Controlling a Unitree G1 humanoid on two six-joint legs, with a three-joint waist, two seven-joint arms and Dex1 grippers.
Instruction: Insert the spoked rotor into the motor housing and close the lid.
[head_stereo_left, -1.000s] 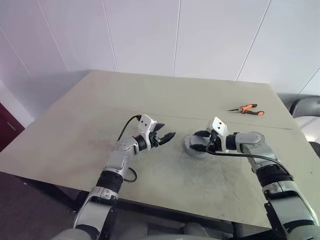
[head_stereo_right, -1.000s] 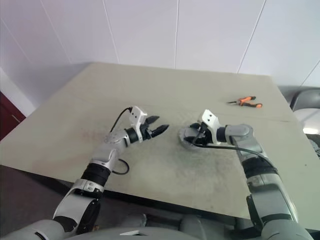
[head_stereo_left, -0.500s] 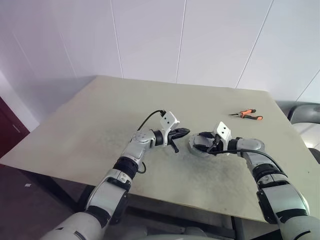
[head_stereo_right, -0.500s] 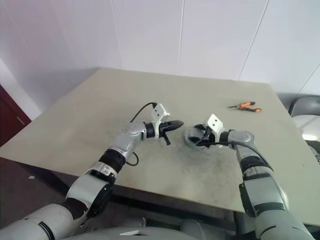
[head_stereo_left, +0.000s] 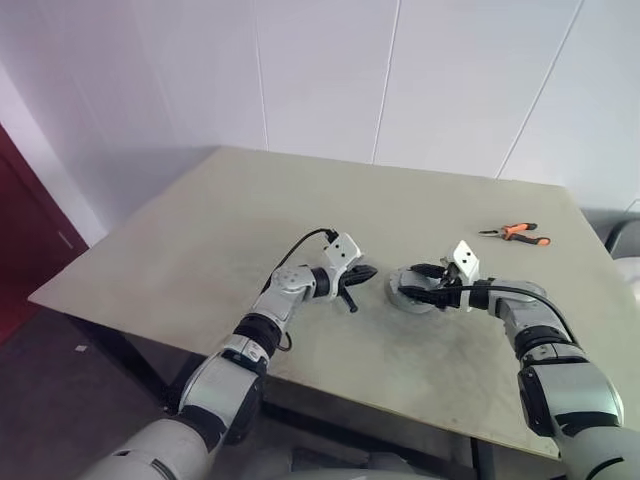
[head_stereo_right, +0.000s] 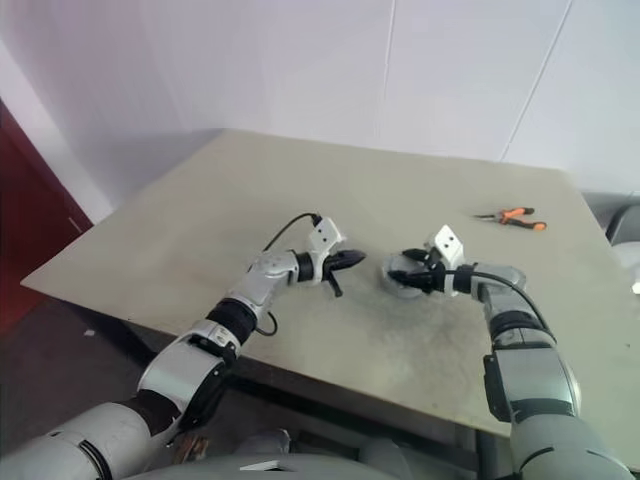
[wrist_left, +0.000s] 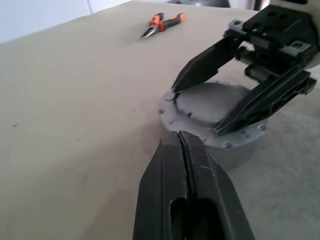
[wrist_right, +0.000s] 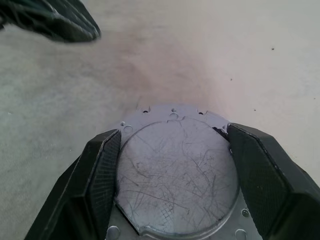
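I see the motor housing (wrist_right: 175, 170) sitting on the table (head_stereo_left: 250, 210) with its pale, scratched flat face up, so I cannot tell what is inside it. My right gripper (wrist_right: 172, 150) has its fingers spread to either side of that raised face, touching its edges. My left gripper (wrist_left: 182, 150) has its fingers pressed together on nothing, just beside the housing at about nine o'clock. Orange-handled pliers (head_stereo_left: 518, 233) lie at about two o'clock, well apart.
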